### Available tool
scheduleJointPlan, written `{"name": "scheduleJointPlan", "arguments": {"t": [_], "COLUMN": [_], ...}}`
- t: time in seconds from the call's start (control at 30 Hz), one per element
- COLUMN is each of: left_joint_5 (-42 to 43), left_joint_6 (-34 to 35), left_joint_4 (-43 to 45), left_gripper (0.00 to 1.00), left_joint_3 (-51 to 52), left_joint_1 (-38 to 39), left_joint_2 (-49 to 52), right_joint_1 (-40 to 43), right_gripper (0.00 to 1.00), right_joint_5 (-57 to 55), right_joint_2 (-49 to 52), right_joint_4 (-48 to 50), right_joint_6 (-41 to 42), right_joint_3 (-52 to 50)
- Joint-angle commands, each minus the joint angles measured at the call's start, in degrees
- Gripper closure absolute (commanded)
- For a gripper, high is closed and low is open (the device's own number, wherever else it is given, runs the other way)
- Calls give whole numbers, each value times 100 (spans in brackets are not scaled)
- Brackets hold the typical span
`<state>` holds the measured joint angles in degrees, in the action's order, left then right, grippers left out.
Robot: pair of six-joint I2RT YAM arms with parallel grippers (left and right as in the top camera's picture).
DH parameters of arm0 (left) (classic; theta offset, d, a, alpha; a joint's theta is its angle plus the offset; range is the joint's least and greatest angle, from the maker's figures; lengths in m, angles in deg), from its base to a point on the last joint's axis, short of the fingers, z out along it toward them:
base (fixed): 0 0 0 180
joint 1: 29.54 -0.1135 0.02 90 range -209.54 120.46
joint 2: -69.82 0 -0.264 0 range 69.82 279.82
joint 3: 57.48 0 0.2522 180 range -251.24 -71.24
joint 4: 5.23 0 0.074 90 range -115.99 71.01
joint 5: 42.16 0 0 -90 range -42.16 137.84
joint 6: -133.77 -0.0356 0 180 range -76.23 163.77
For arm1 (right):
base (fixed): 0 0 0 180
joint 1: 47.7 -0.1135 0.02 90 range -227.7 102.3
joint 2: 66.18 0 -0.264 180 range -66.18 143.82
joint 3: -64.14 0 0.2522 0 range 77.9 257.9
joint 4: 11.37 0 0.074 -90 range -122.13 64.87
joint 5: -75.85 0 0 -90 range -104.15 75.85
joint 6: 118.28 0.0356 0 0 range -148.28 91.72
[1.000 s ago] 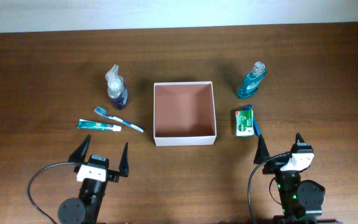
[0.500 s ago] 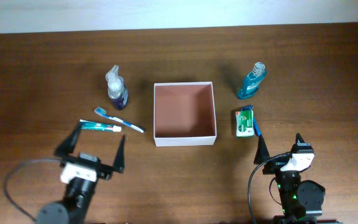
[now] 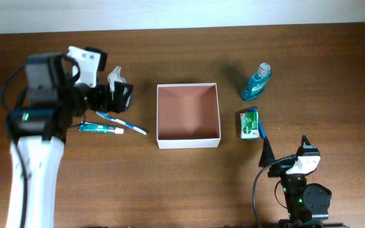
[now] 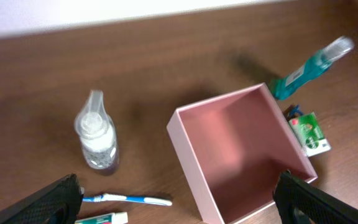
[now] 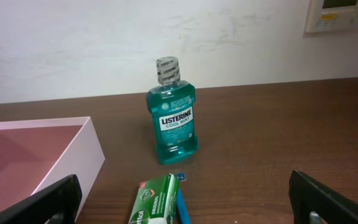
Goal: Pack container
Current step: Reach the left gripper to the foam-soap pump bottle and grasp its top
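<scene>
Overhead, the container is seen near the middle of the desk, upright, with its reddish-brown inside bare. At its 9 o'clock a blue toothbrush and a small toothpaste tube are laid flat, close together. A clear spray bottle with dark liquid at its base is stood at the container's 10 o'clock. The left tool is held above that bottle with its jaws spread wide and nothing gripped. In the left wrist view its two dark fingers are found at the lower corners, with the bottle, the toothbrush and the container all visible below and untouched.

At the container's 2 o'clock a teal mouthwash bottle is stood upright, capped and well apart from the container wall. A green packet is laid at 3 o'clock, just beside the container, with a blue item against its right edge. The right tool is parked at the container's 4 o'clock, released and empty, well apart from every object.
</scene>
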<state>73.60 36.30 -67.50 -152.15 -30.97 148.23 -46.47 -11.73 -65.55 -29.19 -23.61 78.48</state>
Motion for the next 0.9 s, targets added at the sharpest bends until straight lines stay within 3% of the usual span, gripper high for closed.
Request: {"name": "scheduleJointPlan", "arguments": {"t": [0.0,0.13,0.3,0.73,0.8,0.87], "left_joint_5": [190,42,-975,-1106,-1102,-1102], "left_joint_6": [-28,-35,-33,-444,-442,-442], "left_joint_4": [-37,35,479,1805,1880,1919], "left_gripper": [0,0,1,2,8,23], "left_joint_3": [-131,-131,-129,-129,-129,-129], "left_joint_1": [-13,-13,-13,-9,-7,-7], "left_joint_2": [643,1038,1355,2216,2275,2295], "right_joint_1": [-48,-48,-48,-48,-48,-48], "right_gripper": [1,1,1,2,1,1], "right_joint_5": [-50,-50,-50,-50,-50,-50], "right_joint_2": [-42,-42,-42,-42,-42,-42], "right_joint_4": [-28,-28,-28,-28,-28,-28], "right_joint_6": [2,2,2,2,2,2], "right_joint_3": [-26,-26,-26,-26,-26,-26]}}
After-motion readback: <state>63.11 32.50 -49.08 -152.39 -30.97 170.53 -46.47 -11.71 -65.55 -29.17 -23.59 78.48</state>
